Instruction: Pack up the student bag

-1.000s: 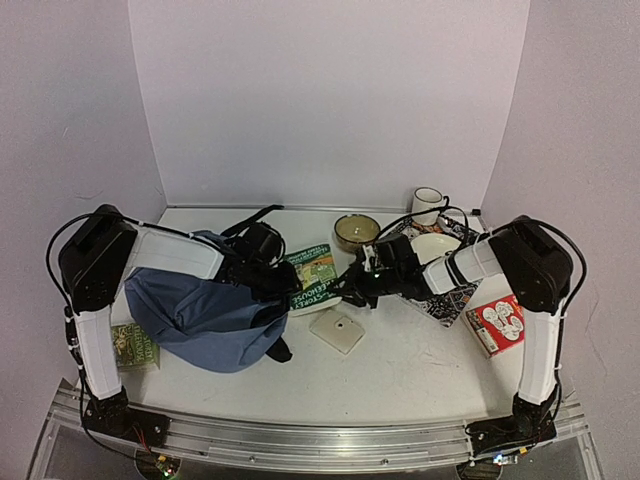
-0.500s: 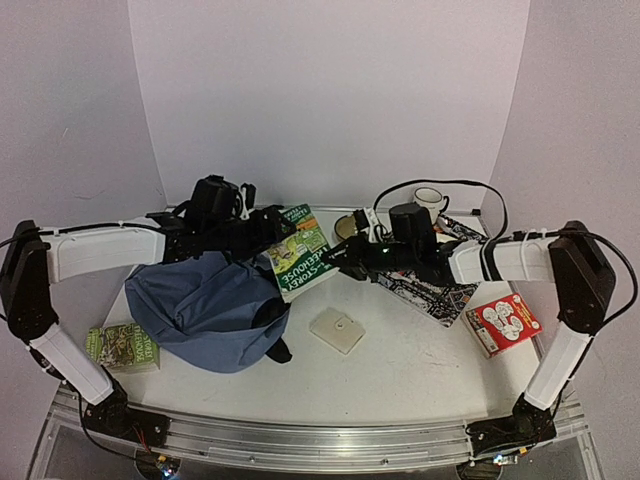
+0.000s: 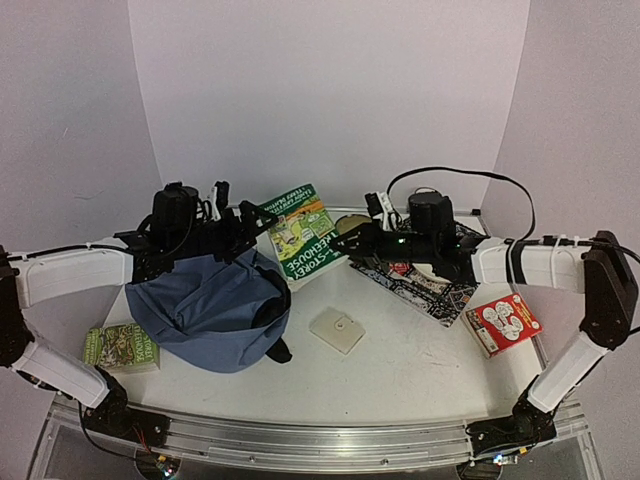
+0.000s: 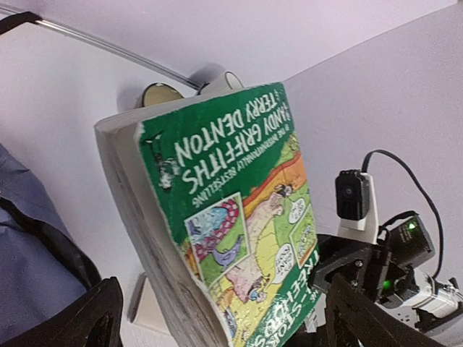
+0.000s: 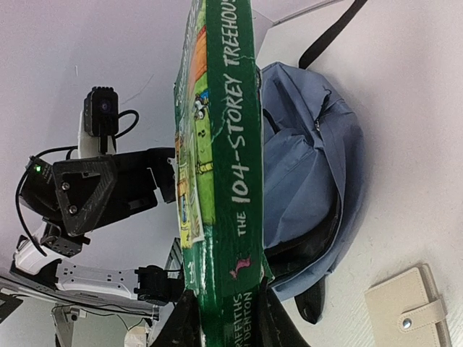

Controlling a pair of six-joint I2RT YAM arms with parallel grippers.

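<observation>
The slate-blue student bag (image 3: 205, 305) lies slumped at the left of the table, its dark opening facing right; it also shows in the wrist views (image 4: 29, 246) (image 5: 304, 166). A green paperback (image 3: 305, 232) (image 4: 231, 195) (image 5: 217, 144) hangs tilted in the air just right of the bag's top. My right gripper (image 3: 352, 240) (image 5: 226, 318) is shut on the book's spine end. My left gripper (image 3: 248, 222) (image 4: 224, 322) stands open at the book's other edge, its fingers (image 4: 94, 318) spread wide apart.
A cream snap wallet (image 3: 337, 331) (image 5: 409, 311) lies mid-table. Another green book (image 3: 122, 348) sits front left, a red box (image 3: 502, 323) at the right and a black-and-white patterned book (image 3: 430, 285) under the right arm. A bowl (image 4: 159, 94) and mug (image 4: 228, 79) stand at the back.
The right gripper has lifted the green book off the table and carried it up and back-left. The left arm rose too, and its jaws opened wide.
</observation>
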